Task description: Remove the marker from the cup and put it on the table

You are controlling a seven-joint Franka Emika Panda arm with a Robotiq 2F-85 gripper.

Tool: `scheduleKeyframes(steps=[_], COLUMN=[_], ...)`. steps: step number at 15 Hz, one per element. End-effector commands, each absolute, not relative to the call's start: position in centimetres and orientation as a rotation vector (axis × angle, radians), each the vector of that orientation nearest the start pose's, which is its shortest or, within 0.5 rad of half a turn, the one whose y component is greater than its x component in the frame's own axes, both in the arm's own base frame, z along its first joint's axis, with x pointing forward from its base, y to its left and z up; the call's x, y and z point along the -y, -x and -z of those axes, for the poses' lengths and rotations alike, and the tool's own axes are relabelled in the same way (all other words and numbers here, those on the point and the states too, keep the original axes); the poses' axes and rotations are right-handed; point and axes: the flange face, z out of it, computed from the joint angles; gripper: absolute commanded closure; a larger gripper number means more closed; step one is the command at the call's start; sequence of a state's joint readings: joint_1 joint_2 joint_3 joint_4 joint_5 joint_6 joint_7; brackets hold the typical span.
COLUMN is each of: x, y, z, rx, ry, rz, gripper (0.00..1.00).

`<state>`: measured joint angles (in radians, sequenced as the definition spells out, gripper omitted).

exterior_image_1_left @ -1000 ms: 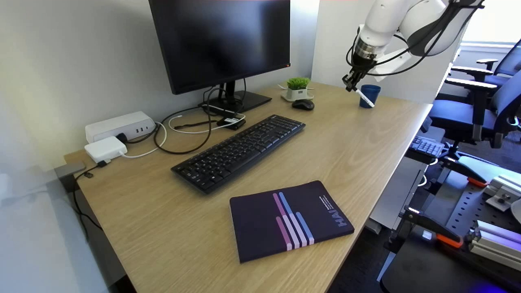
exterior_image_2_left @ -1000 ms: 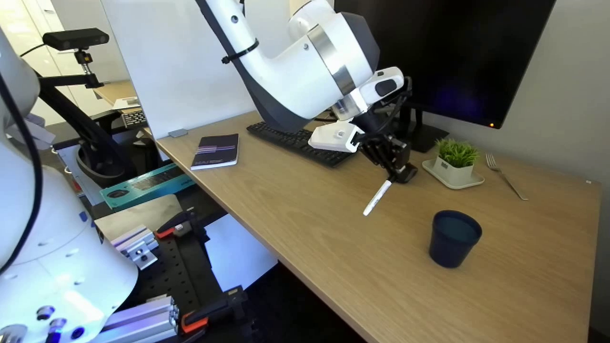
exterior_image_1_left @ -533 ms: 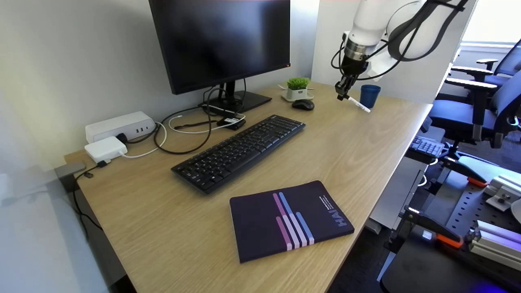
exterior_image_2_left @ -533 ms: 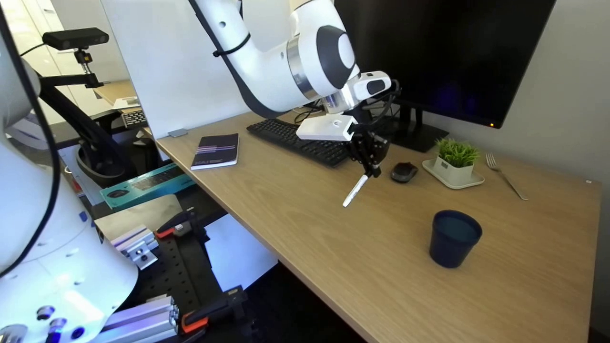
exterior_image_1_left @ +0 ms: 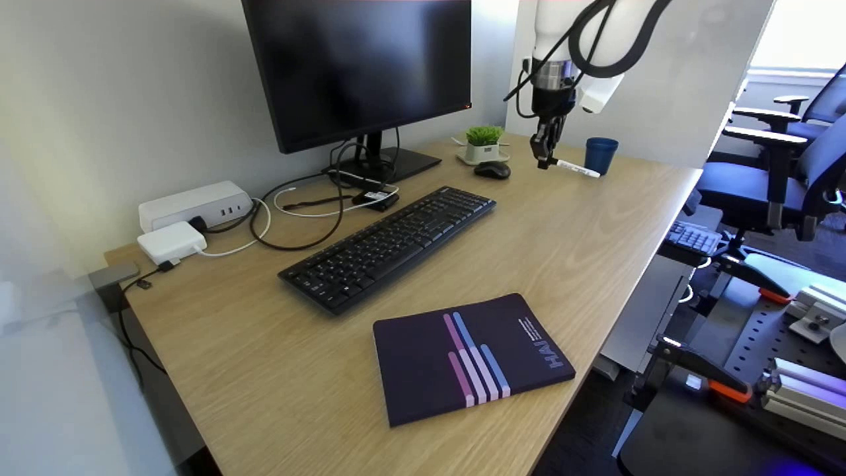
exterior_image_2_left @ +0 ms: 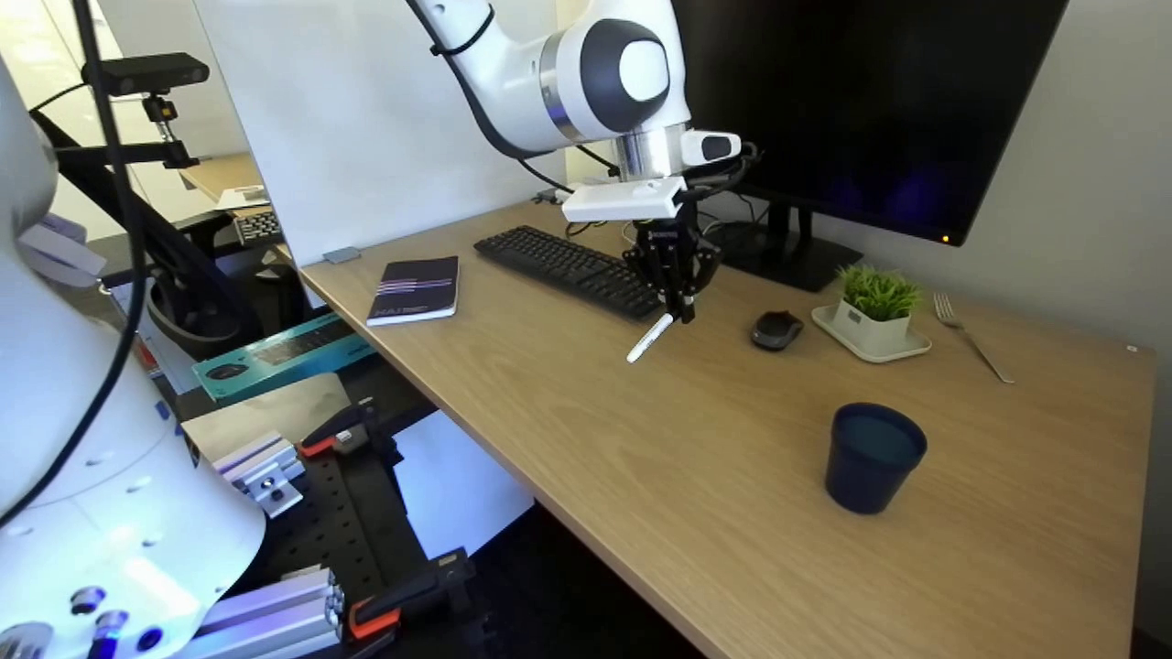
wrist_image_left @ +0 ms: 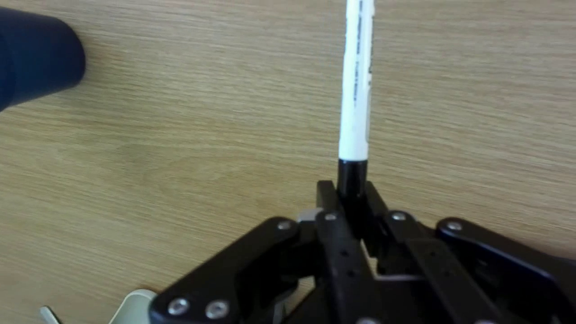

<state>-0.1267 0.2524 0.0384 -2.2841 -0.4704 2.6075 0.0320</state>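
Note:
The marker, with a white barrel and a black end, shows in both exterior views (exterior_image_1_left: 579, 168) (exterior_image_2_left: 649, 339) and in the wrist view (wrist_image_left: 355, 99). My gripper (exterior_image_1_left: 546, 162) (exterior_image_2_left: 682, 312) (wrist_image_left: 352, 193) is shut on its black end. The white part sticks out past the fingertips and slants downward, over the table (exterior_image_2_left: 678, 467). Whether its tip touches the table I cannot tell. The dark blue cup (exterior_image_1_left: 600, 157) (exterior_image_2_left: 872, 467) stands upright on the table, apart from the marker. It shows at the upper left of the wrist view (wrist_image_left: 40, 56).
The black keyboard (exterior_image_2_left: 568, 270) lies behind the gripper in an exterior view. The mouse (exterior_image_2_left: 776, 330), the plant pot (exterior_image_2_left: 872, 328) on its tray and a fork (exterior_image_2_left: 972, 340) lie toward the monitor (exterior_image_1_left: 370, 66). A dark notebook (exterior_image_1_left: 469, 360) lies at the table's far end from the cup.
My gripper has moved away from the cup toward the keyboard, carrying the marker. It has turned to point more straight down, and the marker lies flatter. The cup has not moved.

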Motion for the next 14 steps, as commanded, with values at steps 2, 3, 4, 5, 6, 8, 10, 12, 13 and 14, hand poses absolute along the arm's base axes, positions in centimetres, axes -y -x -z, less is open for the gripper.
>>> scheduleKeyframes(steps=[2,3,4,5,6,8,10,12,13,14], x=[1.5,0.7,0.1,-0.5,-0.8,-1.2,-1.1,-0.8,-0.6,-0.4], y=[-56.7,-57.1,-57.4,-57.5,-57.7,-58.2,-58.7,-58.9,-58.9,-58.9], z=[-22.7,-21.5,-20.3,-19.0,-17.8,-16.1,-16.8,-16.9,-17.0,-17.2], rx=[0.437,0.423,0.402,0.380,0.355,0.283,0.214,0.174,0.157,0.147], ry=[3.362,3.352,3.352,3.345,3.339,3.360,3.377,3.388,3.394,3.398], rz=[-0.192,-0.243,-0.275,-0.286,-0.283,-0.228,-0.162,-0.131,-0.124,-0.115], gripper=[0.96,0.96,0.96,0.96,0.96,0.96,0.59,0.47,0.41,0.33])
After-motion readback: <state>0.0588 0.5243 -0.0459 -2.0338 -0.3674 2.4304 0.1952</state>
